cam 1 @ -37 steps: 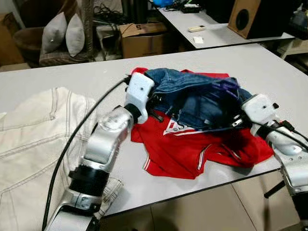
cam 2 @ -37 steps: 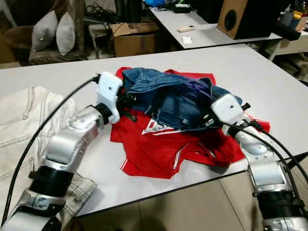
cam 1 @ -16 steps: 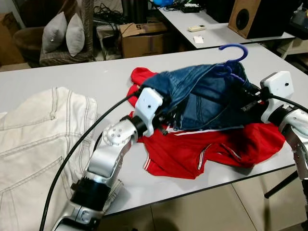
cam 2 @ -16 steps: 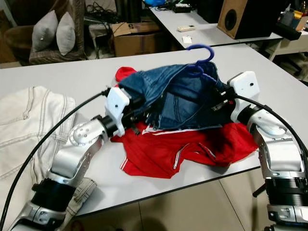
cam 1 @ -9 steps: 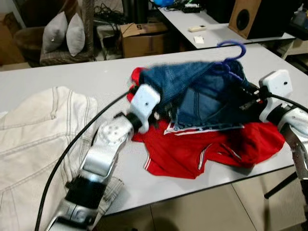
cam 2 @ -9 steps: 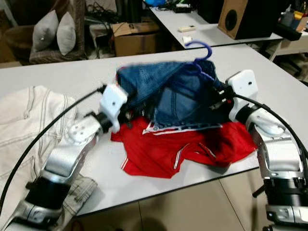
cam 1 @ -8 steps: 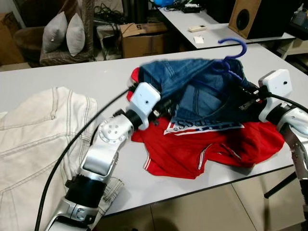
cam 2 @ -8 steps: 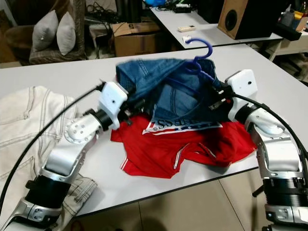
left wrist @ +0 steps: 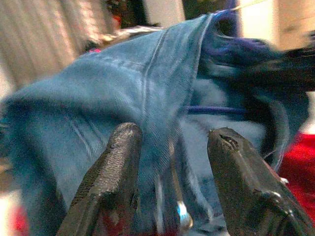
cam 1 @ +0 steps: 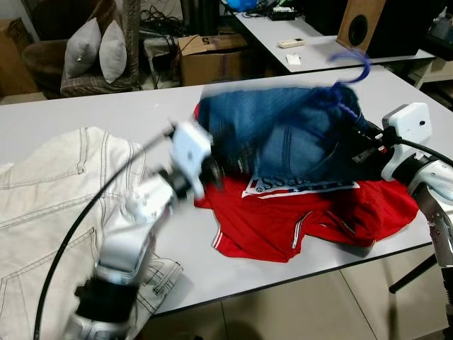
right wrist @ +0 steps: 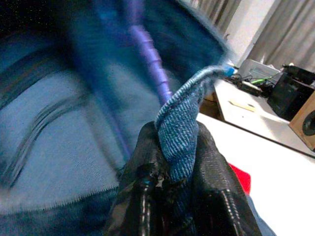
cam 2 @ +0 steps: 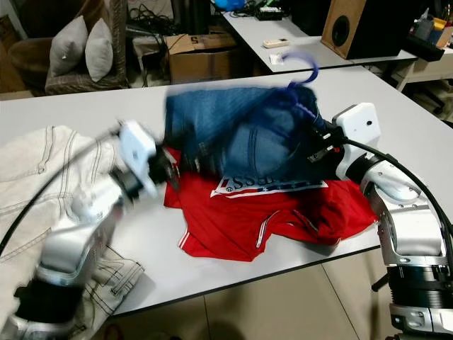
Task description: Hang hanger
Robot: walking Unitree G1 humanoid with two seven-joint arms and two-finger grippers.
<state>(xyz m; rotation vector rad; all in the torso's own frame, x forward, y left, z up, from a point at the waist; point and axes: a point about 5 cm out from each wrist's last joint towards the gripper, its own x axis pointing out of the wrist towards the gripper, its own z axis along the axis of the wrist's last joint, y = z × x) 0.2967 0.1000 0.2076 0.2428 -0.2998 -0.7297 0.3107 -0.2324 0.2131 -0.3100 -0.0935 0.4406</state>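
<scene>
Moved: the left pincer (left wrist: 170, 184) has pulled back from the jeans (cam 1: 283, 138) toward the white trousers (cam 1: 49, 191).
Left pincer: fingers apart, nothing held.
Right pincer (right wrist: 177, 172): clamped on a fold of the jeans.
Hanger (cam 1: 352, 71): purple hook raised above the jeans, over the red shirt (cam 1: 304, 219) on the worktop (cam 1: 106, 113).
</scene>
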